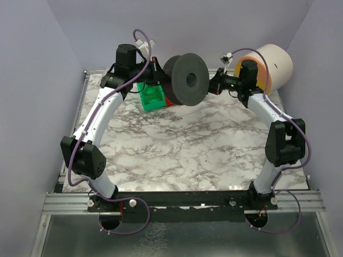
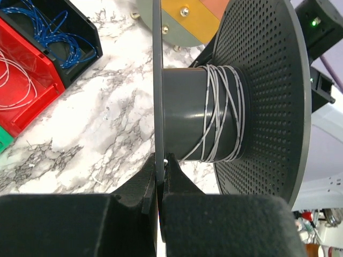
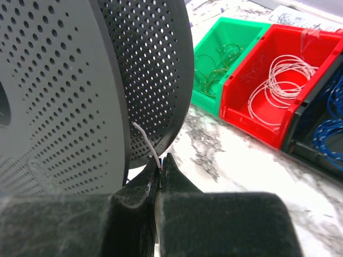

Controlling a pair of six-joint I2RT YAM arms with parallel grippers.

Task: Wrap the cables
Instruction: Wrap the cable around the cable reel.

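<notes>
A dark grey perforated spool is held up above the table by my left gripper. A whitish cable is wound several turns round its hub. My left gripper is shut on the thin edge of the spool's left flange. My right gripper is shut on the short free end of the whitish cable, right beside the spool's rim. More whitish cable lies coiled in a red bin, green cable in a green bin, blue cable in a black bin.
The bins sit side by side behind the spool near my left arm; the green one shows in the top view. A large cream and orange roll lies at the back right. Marble tabletop stretches toward the arm bases.
</notes>
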